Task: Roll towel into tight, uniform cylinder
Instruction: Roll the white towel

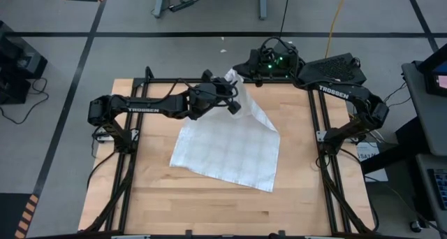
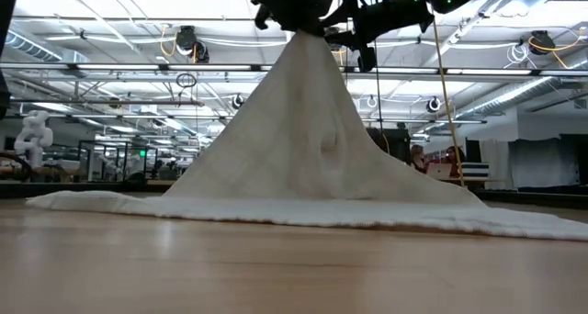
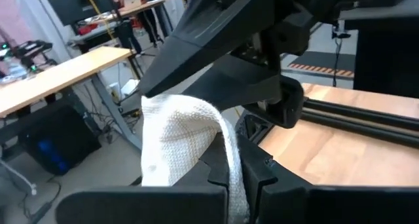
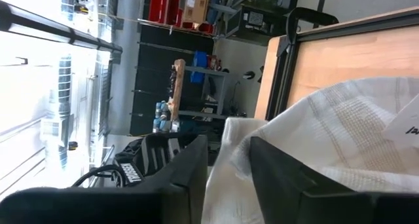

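Towel (image 1: 230, 145) lay only partly on the wooden table (image 1: 174, 204), spread over the centre of the top, with one corner drawn up off the surface toward the far edge. In the low view the cloth (image 2: 303, 121) rose from the table as a tent-shaped peak, its apex pinched up among the dark gripper parts overhead.

Left gripper (image 1: 232, 91) reached across from the left side of the table to the raised corner. Its fingers (image 3: 262, 178) were clenched on the towel (image 3: 180, 139); in the left wrist view a bunched fold of the waffle-textured white cloth stood up between the two dark fingers, tightly pinched, with almost no gap left.

Right gripper (image 1: 246, 71) sat at the far edge of the table, just beside the left gripper and at the same lifted corner. In the right wrist view its two dark fingers (image 4: 288, 168) stood partly apart, with a strip of towel (image 4: 340, 126) running through the gap between them. Cloth lay against the fingers, but whether they were gripping it or only loosely straddling it could not be told.

A small white tag (image 4: 406, 126) showed on the towel near the right gripper, print unreadable.

The rest of the towel showed its faint checked grid, unrolled, with the edge nearest the camera resting on the table.
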`<control>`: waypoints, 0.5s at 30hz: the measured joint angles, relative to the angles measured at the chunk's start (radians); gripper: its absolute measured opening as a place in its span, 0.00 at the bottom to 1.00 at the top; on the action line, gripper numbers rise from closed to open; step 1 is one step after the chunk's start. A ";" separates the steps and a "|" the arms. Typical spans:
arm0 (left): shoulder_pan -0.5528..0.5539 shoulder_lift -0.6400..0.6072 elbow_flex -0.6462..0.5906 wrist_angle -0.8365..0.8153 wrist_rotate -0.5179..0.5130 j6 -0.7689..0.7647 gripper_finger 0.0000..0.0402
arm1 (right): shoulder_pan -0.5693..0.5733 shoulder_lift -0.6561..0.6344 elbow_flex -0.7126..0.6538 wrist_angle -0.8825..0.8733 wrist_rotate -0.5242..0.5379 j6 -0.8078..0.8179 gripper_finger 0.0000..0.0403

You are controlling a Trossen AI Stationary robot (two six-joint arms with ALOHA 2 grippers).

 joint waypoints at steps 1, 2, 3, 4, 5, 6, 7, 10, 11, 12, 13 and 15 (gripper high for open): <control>0.000 0.000 0.000 0.000 0.007 0.002 0.01 | 0.000 0.000 0.000 0.000 0.000 -0.001 0.25; 0.000 0.000 0.000 0.000 0.012 0.002 0.01 | 0.000 0.000 0.000 0.001 0.000 -0.002 0.24; 0.000 0.000 0.000 0.000 0.013 0.002 0.01 | 0.000 0.000 0.000 0.001 0.000 -0.004 0.23; 0.000 0.000 0.000 0.000 0.013 0.002 0.01 | 0.000 0.000 0.000 0.001 0.000 -0.008 0.22; 0.000 0.000 0.000 0.000 0.014 0.002 0.01 | 0.000 0.000 0.000 0.001 0.000 -0.012 0.20; 0.000 0.000 0.000 0.000 0.014 0.002 0.01 | 0.000 0.000 0.000 0.001 0.000 -0.015 0.19; 0.000 0.000 0.000 0.000 0.014 0.002 0.01 | 0.000 0.000 0.000 0.001 0.000 -0.018 0.17; 0.000 0.000 0.000 -0.003 0.014 0.010 0.01 | 0.000 0.000 0.000 0.001 0.000 -0.026 0.09; 0.000 0.000 0.000 -0.004 0.014 0.010 0.01 | 0.000 0.000 0.000 0.001 0.000 -0.030 0.06; 0.000 0.000 0.000 -0.004 0.016 0.010 0.01 | 0.000 0.000 0.000 0.001 0.000 -0.038 0.03; 0.001 0.000 0.000 -0.004 0.023 0.010 0.01 | 0.000 0.000 0.000 0.001 0.000 -0.045 0.02; 0.001 0.000 0.000 -0.004 0.047 0.009 0.01 | 0.000 0.000 0.000 0.000 0.001 -0.049 0.02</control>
